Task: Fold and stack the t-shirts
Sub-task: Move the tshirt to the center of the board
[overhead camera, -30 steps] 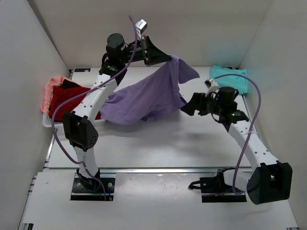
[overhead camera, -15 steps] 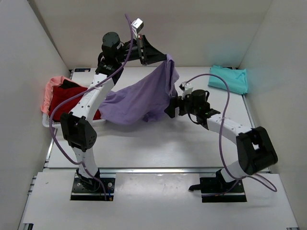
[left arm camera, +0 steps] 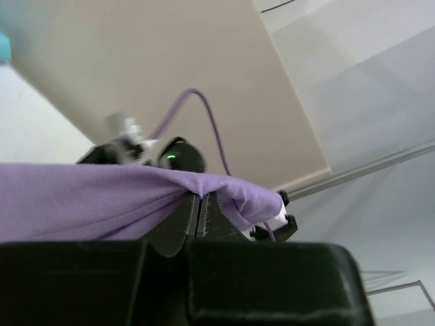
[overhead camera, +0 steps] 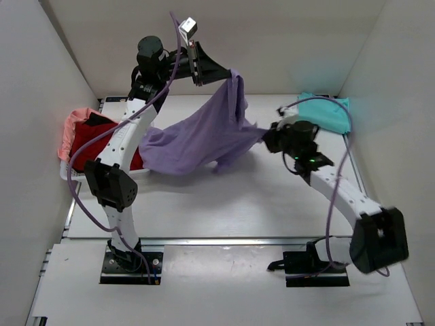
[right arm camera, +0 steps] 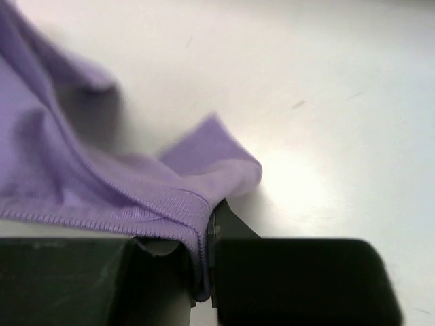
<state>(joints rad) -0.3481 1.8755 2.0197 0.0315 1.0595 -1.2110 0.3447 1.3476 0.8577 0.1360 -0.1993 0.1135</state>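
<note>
The left gripper [overhead camera: 228, 73] is raised high and pressed together on an edge of the purple shirt [overhead camera: 200, 136]. In its wrist view the cloth bunches into a small knot right at the fingertips and runs off taut to one side. The right gripper [overhead camera: 267, 138], lower and to the right of the left one, is pinched on another part of the same shirt. Its wrist view shows a ribbed, stitched hem folded over and caught between the two fingers, with a loose corner sticking out just past them above the table [overhead camera: 238, 197]. Between the two grippers the shirt hangs as a slanted sheet, plain lavender, soft and creased. Below the left gripper it sags to a crumpled end on the table beside the basket [overhead camera: 65, 174]. A red shirt [overhead camera: 92, 139] and a pink shirt [overhead camera: 76, 121], each one plain colour, lie heaped in that basket, well left of both grippers. A teal shirt [overhead camera: 329, 112] lies folded flat just behind and to the right of the right gripper
</note>
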